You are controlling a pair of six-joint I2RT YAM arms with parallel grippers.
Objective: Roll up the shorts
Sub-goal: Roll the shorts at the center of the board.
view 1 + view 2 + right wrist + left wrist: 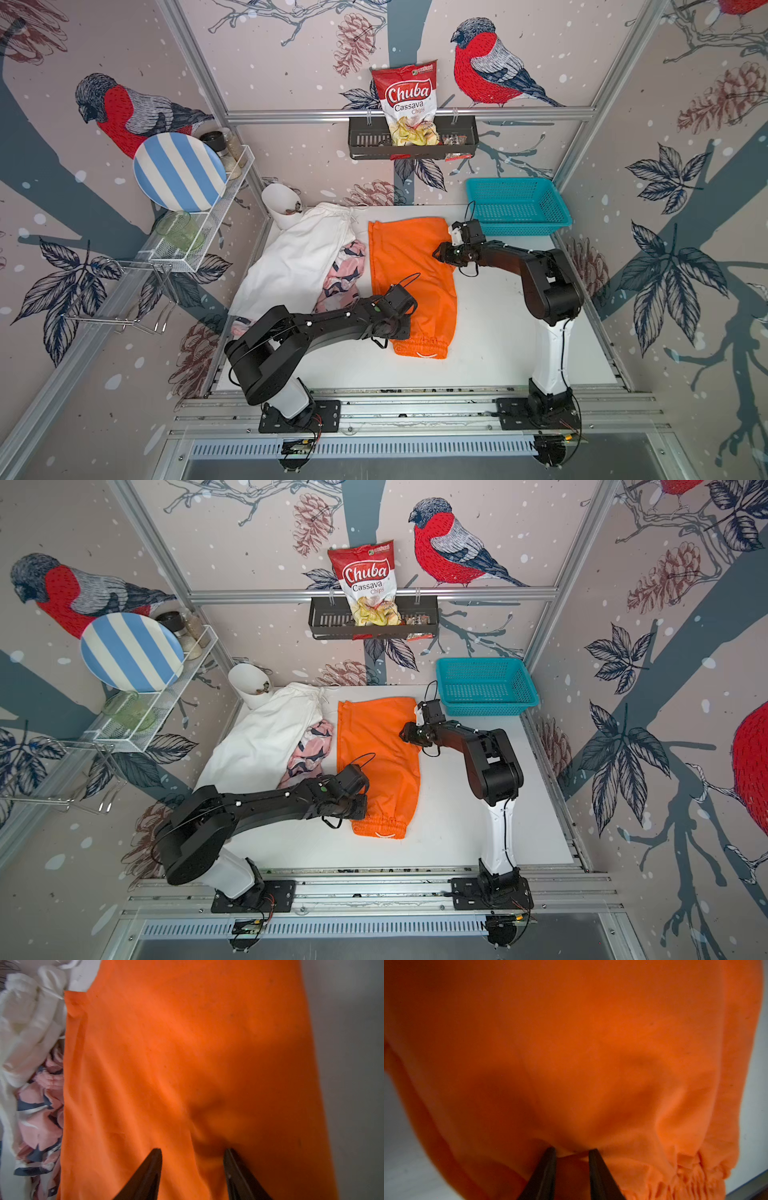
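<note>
1. Top views, both, left part of the table [498, 332]: white shorts [291, 262] lay spread loose, with waist and drawstring toward the back wall.
2. Next right, pink shorts [345, 270] with navy-and-white shapes: bunched in a heap, partly tucked under the white pair's right edge and just beside the orange pair.
3. Mid-table, orange shorts [411, 270]: laid flat and lengthwise, gathered elastic waist at the near end, hems toward the back, not yet rolled.
4. Your left gripper [572, 1152]: you had it low on the orange cloth at its left edge, near the waistband. Its jaws stood a little apart, and orange cloth showed in the gap between the tips.
5. Your right gripper [192, 1152]: you had it at the orange pair's right edge, toward the far end. Its jaws stood wide apart over a shallow crease, clamped on nothing.
6. Back right corner, teal basket [519, 208]: it stood against the wall, near your right gripper.
</note>
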